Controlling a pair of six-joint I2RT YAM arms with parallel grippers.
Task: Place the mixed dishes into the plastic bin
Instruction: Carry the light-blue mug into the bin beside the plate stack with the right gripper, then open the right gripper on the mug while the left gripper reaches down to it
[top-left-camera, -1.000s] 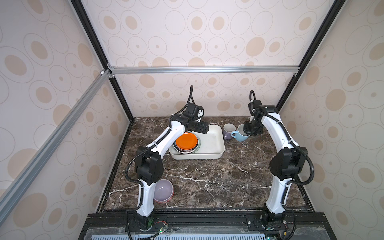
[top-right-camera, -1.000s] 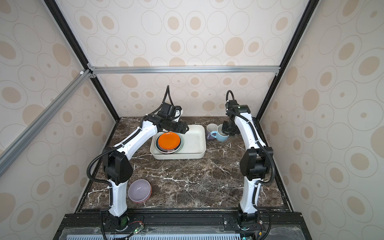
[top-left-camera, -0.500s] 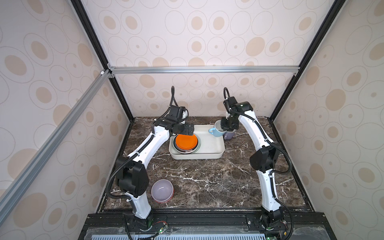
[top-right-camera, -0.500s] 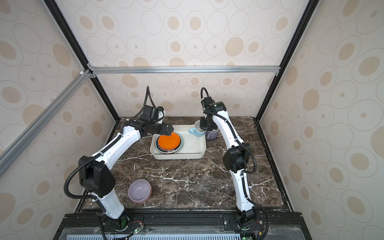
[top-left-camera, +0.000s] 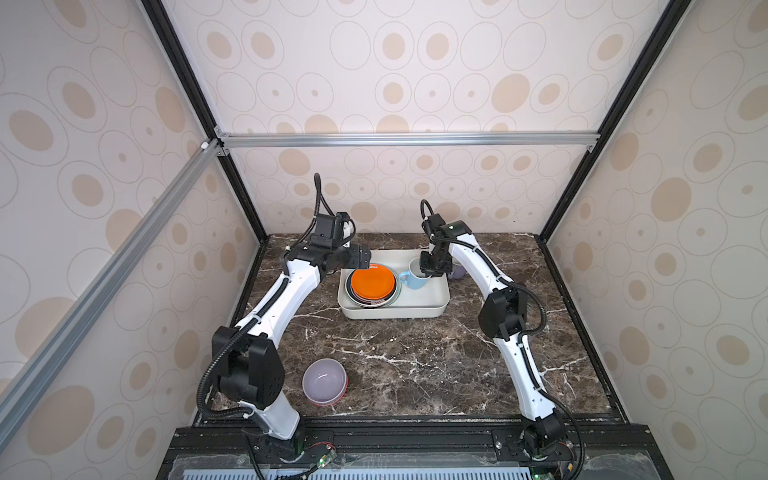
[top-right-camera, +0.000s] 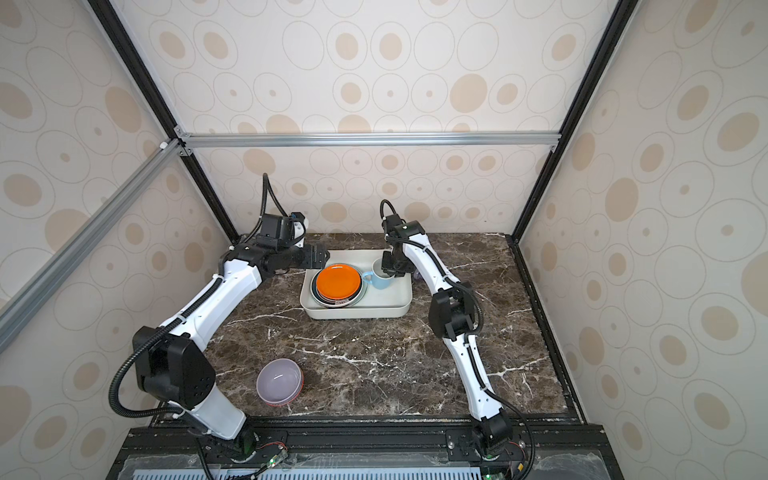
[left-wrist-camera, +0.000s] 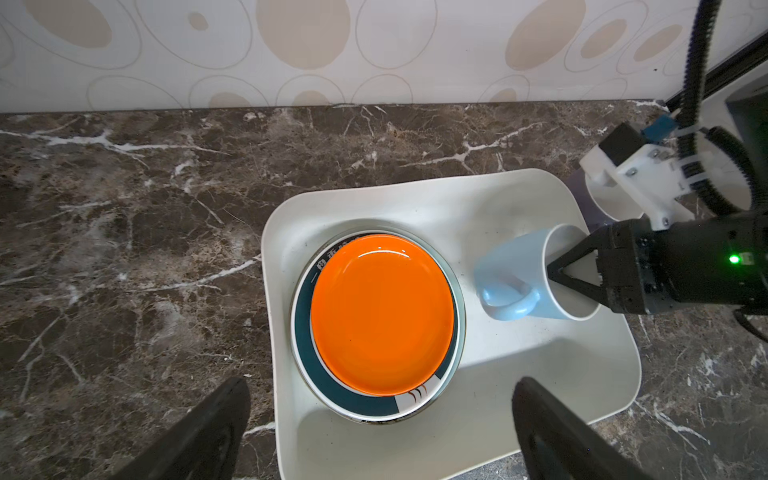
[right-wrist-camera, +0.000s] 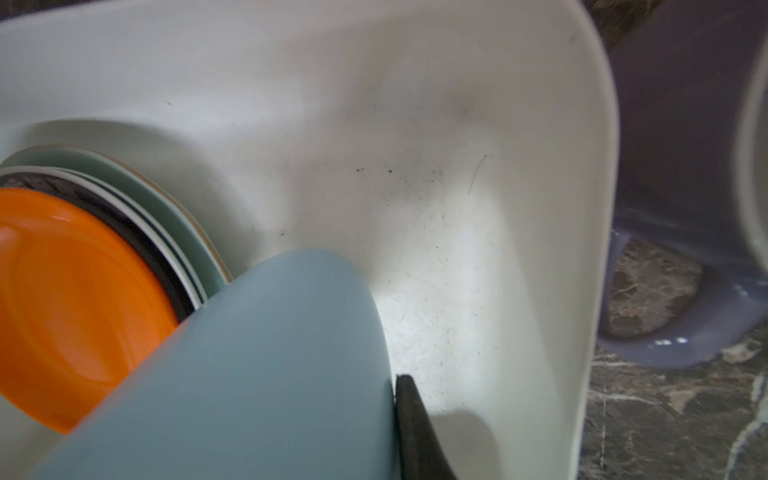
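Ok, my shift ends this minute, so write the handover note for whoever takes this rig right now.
Left pincer: open, empty, at the plastic bin's back-left corner.
Right pincer: shut on the blue mug's rim, mug inside the bin; touchdown unclear.
Done: plate stack in the bin, orange plate on top.
Left: release the blue mug; then the lavender mug, on the table right of the bin, and the lavender bowl, front left.

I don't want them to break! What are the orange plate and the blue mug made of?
The orange plate: probably glazed ceramic, possibly melamine; glossy, with bright reflections. The blue mug: likely ceramic with a matte blue outside and white inside; no sharp glints.
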